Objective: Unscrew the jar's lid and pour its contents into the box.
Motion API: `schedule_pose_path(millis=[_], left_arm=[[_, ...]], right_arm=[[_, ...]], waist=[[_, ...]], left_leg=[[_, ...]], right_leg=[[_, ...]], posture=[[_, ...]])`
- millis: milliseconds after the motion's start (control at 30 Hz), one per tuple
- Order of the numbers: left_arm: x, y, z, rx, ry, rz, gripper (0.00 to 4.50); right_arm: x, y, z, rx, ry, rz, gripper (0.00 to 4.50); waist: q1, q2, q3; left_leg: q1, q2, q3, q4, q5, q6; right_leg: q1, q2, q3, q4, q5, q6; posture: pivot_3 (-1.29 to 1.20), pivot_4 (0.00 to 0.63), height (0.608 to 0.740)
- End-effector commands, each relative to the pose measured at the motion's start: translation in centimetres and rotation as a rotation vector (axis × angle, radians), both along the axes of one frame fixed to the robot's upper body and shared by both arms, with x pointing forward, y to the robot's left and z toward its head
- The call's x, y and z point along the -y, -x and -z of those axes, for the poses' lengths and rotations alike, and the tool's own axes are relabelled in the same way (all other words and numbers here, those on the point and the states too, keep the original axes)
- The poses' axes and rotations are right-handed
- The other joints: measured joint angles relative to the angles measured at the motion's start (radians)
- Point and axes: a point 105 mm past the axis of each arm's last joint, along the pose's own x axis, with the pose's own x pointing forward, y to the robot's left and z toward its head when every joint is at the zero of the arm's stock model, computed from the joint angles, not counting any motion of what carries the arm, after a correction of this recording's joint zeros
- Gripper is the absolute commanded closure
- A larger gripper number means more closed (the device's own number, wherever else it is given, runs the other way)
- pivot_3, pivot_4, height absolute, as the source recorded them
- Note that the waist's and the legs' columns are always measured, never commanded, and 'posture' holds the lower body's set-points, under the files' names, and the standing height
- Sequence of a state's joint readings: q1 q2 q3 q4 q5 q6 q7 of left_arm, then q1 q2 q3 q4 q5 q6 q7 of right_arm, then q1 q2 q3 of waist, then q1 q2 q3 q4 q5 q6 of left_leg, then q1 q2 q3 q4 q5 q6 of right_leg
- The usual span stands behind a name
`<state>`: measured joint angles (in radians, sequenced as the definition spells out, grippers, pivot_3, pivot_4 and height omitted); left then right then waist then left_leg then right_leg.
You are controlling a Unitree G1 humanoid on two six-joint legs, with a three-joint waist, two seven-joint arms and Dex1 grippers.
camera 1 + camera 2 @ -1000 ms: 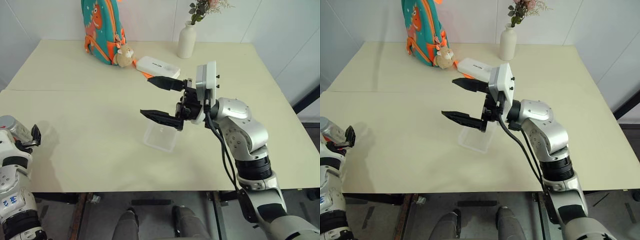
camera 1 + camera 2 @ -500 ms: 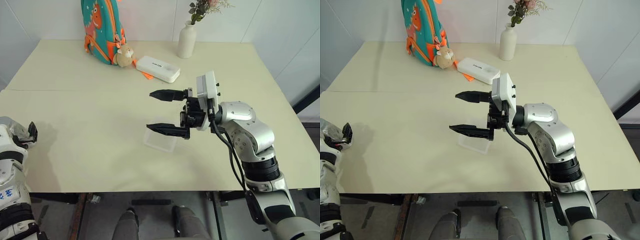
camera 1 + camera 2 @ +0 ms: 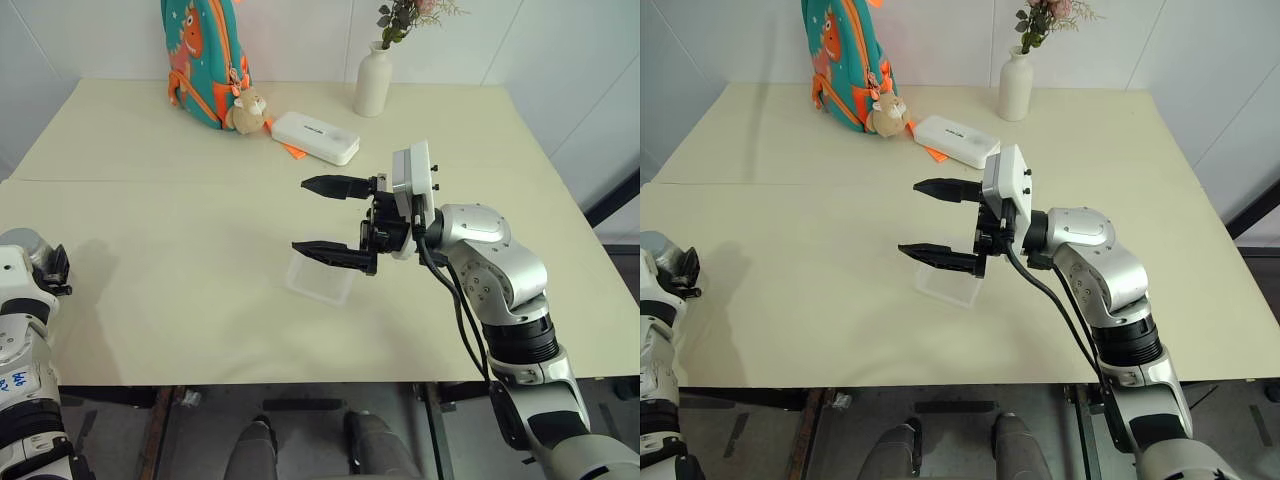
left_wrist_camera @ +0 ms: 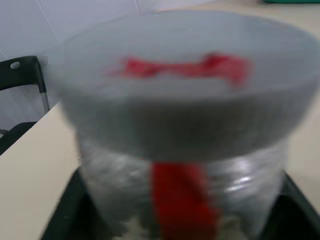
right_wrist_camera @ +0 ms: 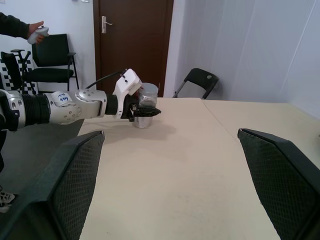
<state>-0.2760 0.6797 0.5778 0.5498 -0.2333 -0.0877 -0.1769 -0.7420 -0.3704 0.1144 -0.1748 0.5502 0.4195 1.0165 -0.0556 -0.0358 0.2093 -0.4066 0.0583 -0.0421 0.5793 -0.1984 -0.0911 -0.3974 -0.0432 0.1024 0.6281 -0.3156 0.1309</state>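
Between black fingers [image 4: 65,215], translucent ribbed-looking cylindrical jar [image 4: 190,165], red-marked lid [image 4: 185,95].

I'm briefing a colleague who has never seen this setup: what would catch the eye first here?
First the right gripper, its black fingers spread wide in mid-air just above the clear box at the table's middle. Next the left gripper at the table's left edge, closing on the jar, which fills the left wrist view with its red mark. At the back stand a bright backpack and a white vase.

Greyish translucent jar [image 4: 185,165] — lid [image 4: 185,75] on, red-marked, upright at the table's left edge; clear box [image 3: 320,280] mid-table, empty.
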Motion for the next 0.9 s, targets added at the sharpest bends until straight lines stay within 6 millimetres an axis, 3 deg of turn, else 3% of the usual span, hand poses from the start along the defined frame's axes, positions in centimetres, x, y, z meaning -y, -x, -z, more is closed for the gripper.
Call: schedule_pose_path(millis=[33,100,233,333,467,733,900], left_arm=[[1.5,-0.9,-1.6,0.058,0.000,0.052,2.50],[5.2,-2.7,-3.4,0.110,0.003,0.212,2.50],[13.2,-4.6,-7.2,0.144,-0.085,0.562,2.50],[18.0,-4.7,-8.7,0.122,-0.102,0.803,2.50],[24.2,-3.3,-9.1,0.034,-0.088,1.177,2.50],[30.2,-2.7,-9.0,-0.044,-0.104,1.500,2.50],[31.5,-2.9,-8.5,-0.042,-0.107,1.548,2.50]], right_arm=[[0.2,0.5,-1.2,0.030,-0.053,0.004,0.00],[0.4,0.2,-1.4,0.014,-0.072,0.019,0.00],[0.8,-0.4,-1.3,0.013,-0.056,0.063,0.00],[0.9,-0.9,-1.3,0.012,-0.041,0.099,0.00],[0.4,-1.4,-1.5,0.002,-0.004,0.133,0.00],[-1.3,-2.0,-1.6,-0.091,0.011,0.142,0.00],[-2.2,-2.4,-1.8,-0.107,-0.017,0.148,0.00]], waist=[[0.001,0.000,0.000],[0.006,0.000,0.000],[0.028,0.000,0.000],[0.027,0.000,0.000],[0.009,0.001,0.001],[-0.001,0.002,0.001],[-0.002,0.002,0.001]], left_leg=[[0.000,0.000,0.000,0.000,0.000,0.000],[0.000,0.000,0.000,0.000,0.000,0.000],[-0.001,0.000,0.000,0.002,0.000,0.000],[-0.001,0.000,0.000,0.002,0.000,0.000],[0.000,0.001,0.001,0.000,0.000,-0.001],[-0.001,0.003,0.001,0.001,0.000,-0.001],[-0.001,0.003,0.001,0.001,0.000,-0.001]], right_leg=[[0.000,0.000,0.000,0.000,0.000,0.000],[0.000,0.000,0.000,0.000,0.000,0.000],[0.000,0.000,-0.001,0.001,0.000,0.000],[0.000,0.000,0.000,0.000,0.000,0.000],[0.000,0.001,0.000,0.000,0.000,0.000],[-0.001,0.004,0.001,0.001,-0.001,-0.001],[-0.001,0.004,0.001,0.001,-0.001,-0.001]], posture=[[0.00,0.150,0.740],[0.00,0.150,0.740],[0.00,0.150,0.740],[0.00,0.150,0.740],[0.00,0.150,0.740],[0.00,0.150,0.740],[0.00,0.150,0.740]])
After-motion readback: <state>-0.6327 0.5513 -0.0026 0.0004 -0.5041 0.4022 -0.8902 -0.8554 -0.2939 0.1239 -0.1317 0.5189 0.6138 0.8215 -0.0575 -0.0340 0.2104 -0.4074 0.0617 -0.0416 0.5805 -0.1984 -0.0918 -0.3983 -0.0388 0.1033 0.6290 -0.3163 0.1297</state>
